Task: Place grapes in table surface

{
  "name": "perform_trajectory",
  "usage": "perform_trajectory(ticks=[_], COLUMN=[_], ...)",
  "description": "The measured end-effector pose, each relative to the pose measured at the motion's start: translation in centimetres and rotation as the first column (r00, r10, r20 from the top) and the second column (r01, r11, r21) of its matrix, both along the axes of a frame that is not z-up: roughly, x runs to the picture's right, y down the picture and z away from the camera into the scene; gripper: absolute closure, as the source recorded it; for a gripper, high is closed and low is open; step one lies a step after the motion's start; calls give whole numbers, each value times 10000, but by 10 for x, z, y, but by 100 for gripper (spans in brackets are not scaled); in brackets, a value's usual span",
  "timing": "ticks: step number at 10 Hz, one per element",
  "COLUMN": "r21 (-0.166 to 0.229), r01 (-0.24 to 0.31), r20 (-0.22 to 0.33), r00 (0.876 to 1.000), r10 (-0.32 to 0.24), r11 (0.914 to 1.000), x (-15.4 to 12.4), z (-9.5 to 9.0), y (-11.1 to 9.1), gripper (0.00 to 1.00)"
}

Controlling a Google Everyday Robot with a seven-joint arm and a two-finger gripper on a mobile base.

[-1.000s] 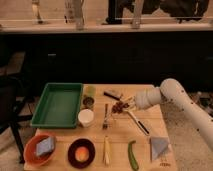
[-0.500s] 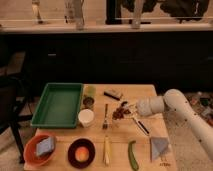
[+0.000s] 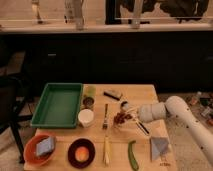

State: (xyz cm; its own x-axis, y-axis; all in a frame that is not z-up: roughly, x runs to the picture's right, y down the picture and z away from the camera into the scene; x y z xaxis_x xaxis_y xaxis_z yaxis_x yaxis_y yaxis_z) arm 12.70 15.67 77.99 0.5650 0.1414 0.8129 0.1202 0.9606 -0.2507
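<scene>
White arm has drawn back rightward since earlier; hand clenched on grapes, low over tan plank worktop. Dark cabinets stand behind.

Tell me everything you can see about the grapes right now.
The grapes are a small, dark reddish-brown, bumpy cluster of tiny round berries. They sit near the middle of the light wooden table surface, right of the white cup and the fork. The pincer, shut, reaches in from the right and meets the cluster; whether the grapes rest on the wood is unclear.
</scene>
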Motion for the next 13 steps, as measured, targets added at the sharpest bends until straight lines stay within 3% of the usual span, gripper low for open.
perform_trajectory(ticks=[3,8,10,12,13], r21=[-563,-1335,-1746,-2373,-2487], r01=[484,904,1092,1543,1634], r20=[-261,-564,-598,-389,-332], r00=[9984,9935,9908,9850,9836], r10=[-499,-986,-1213,-1681,-1770], r11=[9972,9869,9786,9591,9547], x=[-2,6,9,10,10], z=[22,33,32,32,32], y=[12,25,32,40,42], gripper=[91,91,91,91,90])
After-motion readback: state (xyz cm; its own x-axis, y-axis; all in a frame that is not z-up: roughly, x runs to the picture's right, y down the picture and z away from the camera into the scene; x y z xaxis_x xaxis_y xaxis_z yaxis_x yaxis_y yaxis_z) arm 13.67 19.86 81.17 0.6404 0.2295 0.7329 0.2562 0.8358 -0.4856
